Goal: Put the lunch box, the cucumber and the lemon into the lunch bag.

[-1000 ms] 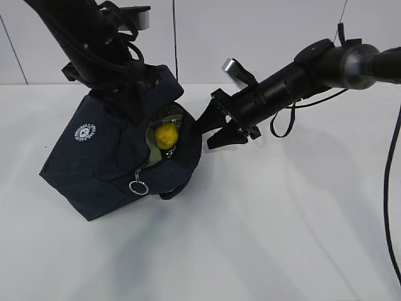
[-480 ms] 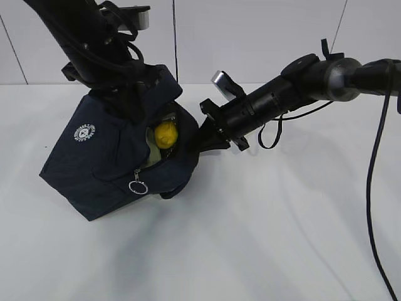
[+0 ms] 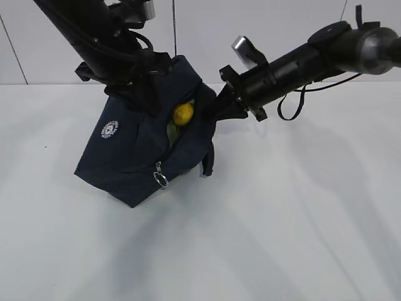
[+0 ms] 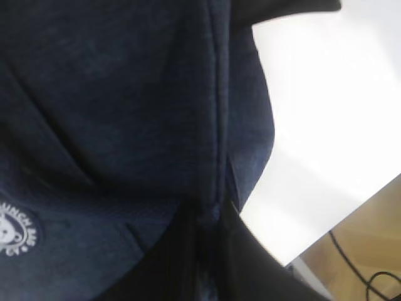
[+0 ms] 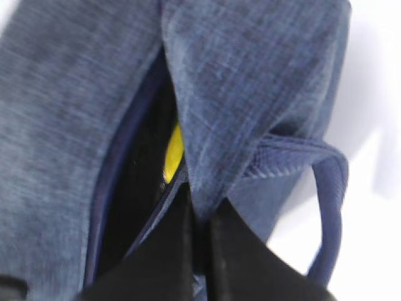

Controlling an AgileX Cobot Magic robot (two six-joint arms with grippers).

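A: Where is the lunch bag (image 3: 135, 150)?
B: It sits tilted on the white tabletop (image 3: 263, 226), left of the middle, held up from both sides. Its white round logo (image 3: 109, 130) faces left and near, and the silver ring pull (image 3: 161, 180) hangs low on the near edge.

A: What of the left claw (image 4: 210, 216)?
B: It is closed on the navy fabric at the top of the bag; the left wrist view shows the cloth pinched between the dark fingers (image 4: 250, 257).

A: And the right claw (image 5: 199, 219)?
B: It is clamped onto the bag's fabric on the right edge of the opening, just beside a loop handle (image 5: 329, 207) that hangs free.

A: Is the lemon (image 3: 183, 113) visible?
B: Yes, it is inside the bag, bright yellow in the gap of the open zipper, near the top. The right wrist view shows a yellow sliver of it in the dark slit.

A: The cucumber and lunch box?
B: Only a pale green strip (image 3: 170, 132) shows below the lemon; which thing it is cannot be told.
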